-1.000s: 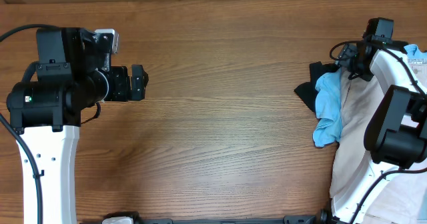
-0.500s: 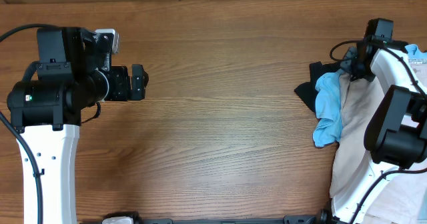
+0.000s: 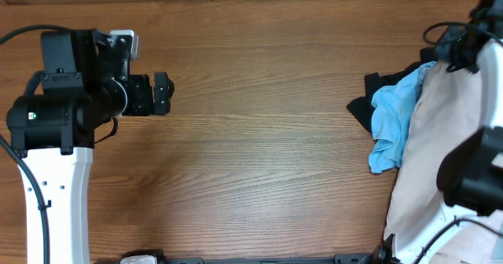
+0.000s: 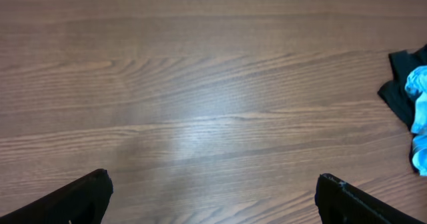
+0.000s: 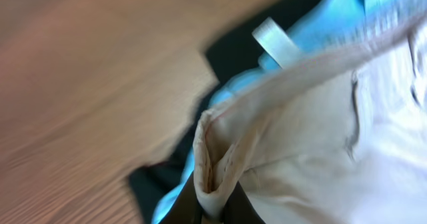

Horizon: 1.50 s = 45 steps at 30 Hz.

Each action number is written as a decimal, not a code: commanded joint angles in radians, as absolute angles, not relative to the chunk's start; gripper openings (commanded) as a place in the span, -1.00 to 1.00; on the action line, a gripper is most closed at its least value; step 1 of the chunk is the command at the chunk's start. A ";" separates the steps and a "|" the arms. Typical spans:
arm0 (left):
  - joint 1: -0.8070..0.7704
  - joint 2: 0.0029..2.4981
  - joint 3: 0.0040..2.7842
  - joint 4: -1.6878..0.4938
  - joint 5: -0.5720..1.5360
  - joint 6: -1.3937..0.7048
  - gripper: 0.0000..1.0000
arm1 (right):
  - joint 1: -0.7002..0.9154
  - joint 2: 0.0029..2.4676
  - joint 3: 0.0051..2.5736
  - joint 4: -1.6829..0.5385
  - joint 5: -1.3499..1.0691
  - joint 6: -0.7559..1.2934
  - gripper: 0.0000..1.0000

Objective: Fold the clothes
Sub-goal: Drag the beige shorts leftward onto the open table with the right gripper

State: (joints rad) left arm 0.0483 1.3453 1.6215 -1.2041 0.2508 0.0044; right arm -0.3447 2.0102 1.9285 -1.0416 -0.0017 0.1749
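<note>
Right end effector (image 5: 212, 207): jaws together, clamped on a folded edge of the beige shorts (image 5: 300, 137). In the right wrist view we see the cloth rim pinched between the two dark fingers at the bottom of the frame. That view is blurred, so we cannot tell which part of the garment this edge belongs to.

Left end effector (image 3: 161, 93): jaws wide apart, nothing between them. It hangs over bare wood on the left side of the bench (image 3: 259, 154), well apart from the clothing. In the left wrist view we see both fingers (image 4: 73, 201) at the lower corners, with only wood grain between them.

Location of the beige shorts: far right edge of the bench. In the overhead view they run as a long pale sheet from the right end effector, near the top right corner, down to the bottom right corner. The right arm's white and black links cover part of them.

Neighbours: a sky-blue garment (image 3: 389, 122) lies bunched against the left edge of the shorts, touching them. A black garment (image 3: 365, 103) sticks out from under it toward the bench centre. We note a white tag (image 5: 277, 41) on the blue cloth in the right wrist view.
</note>
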 commanded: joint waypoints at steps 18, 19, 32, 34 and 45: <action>0.101 1.340 2.243 -1.308 -0.065 -0.027 1.00 | 0.788 1.680 2.019 -1.221 -0.287 -0.008 -0.02; 0.101 1.339 2.252 -1.308 -0.068 -0.022 0.99 | 0.834 1.681 2.019 -1.221 -0.239 -0.007 0.28; 0.081 1.454 2.195 -1.433 0.236 -0.022 0.45 | 0.675 1.603 2.051 -1.354 0.288 0.461 0.64; 0.062 1.499 2.154 -1.439 0.235 -0.022 0.01 | 0.575 1.597 2.051 -1.377 0.238 0.511 0.61; -0.097 1.927 1.946 -1.320 0.219 -0.001 -0.92 | 0.075 1.628 2.048 -1.448 -0.091 0.520 0.36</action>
